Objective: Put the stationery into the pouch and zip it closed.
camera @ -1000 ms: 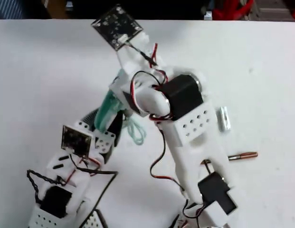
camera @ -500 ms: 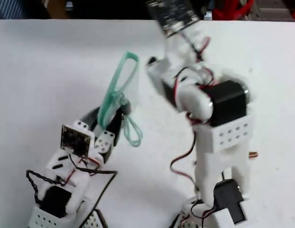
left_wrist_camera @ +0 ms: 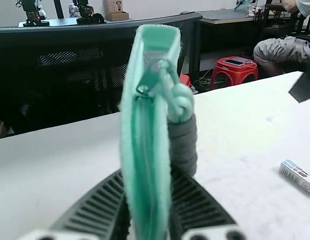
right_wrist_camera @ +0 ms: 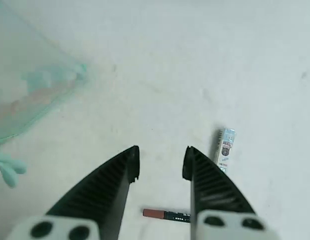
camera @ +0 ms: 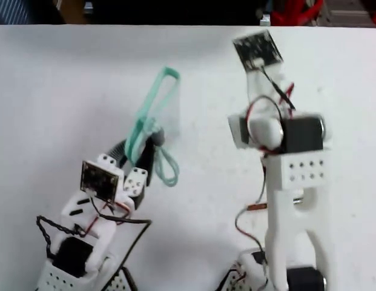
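Two stationery pieces lay beneath the parted right jaws, the reddish pen (right_wrist_camera: pixel 164 215) crosswise to them and nearer than the pale stick (right_wrist_camera: pixel 225 148); the left jaws clamped the pouch (left_wrist_camera: pixel 145 150).

One pouch (camera: pixel 152 115) out there, mint green, two loose stationery pieces on the count, one white-and-blue packet (right_wrist_camera: pixel 225 147), one slim reddish-brown stick (right_wrist_camera: pixel 164 214), and two grippers on show, one left gripper (left_wrist_camera: pixel 154 170), one right gripper (right_wrist_camera: pixel 160 162), all over a single white desk (camera: pixel 66 91).
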Available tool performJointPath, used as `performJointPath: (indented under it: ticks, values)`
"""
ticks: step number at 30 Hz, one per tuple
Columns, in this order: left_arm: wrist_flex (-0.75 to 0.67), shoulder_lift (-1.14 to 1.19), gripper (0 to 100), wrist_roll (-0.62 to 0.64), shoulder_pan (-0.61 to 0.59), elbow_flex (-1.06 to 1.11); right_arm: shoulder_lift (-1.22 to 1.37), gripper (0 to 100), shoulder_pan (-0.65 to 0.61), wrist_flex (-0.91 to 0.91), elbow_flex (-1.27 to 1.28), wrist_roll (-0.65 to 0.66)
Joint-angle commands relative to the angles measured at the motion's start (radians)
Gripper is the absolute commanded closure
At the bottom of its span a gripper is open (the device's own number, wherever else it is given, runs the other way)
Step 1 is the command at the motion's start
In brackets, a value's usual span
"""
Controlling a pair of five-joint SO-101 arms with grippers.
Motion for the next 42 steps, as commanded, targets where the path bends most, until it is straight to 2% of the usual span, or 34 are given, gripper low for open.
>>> performJointPath:
  ticks: [1,8,13,19,23,32,42]
  values:
    - [-0.052,-0.001,94,0.005,0.015,0.003,-0.154,85.7,0.058,-0.153,0.256,-0.012]
    - [-0.055,-0.001,94,0.005,0.008,0.006,-0.234,85.8,0.074,-0.51,0.704,-0.028]
    - [-0.055,-0.001,94,0.005,0.007,0.006,-0.18,85.8,0.076,-0.677,0.827,-0.138]
    - [-0.049,-0.001,94,0.005,0.005,0.006,-0.15,89.9,0.076,-0.892,0.944,-0.147]
    - [-0.049,-0.001,94,0.005,0.005,0.006,-0.153,93.6,0.076,-0.92,0.967,-0.149]
    - [-0.051,-0.001,94,0.005,0.005,0.006,-0.147,89.3,0.076,-0.938,0.987,-0.153]
    - [-0.052,-0.001,94,0.005,0.005,0.006,-0.15,89.4,0.068,-0.961,1.005,-0.149]
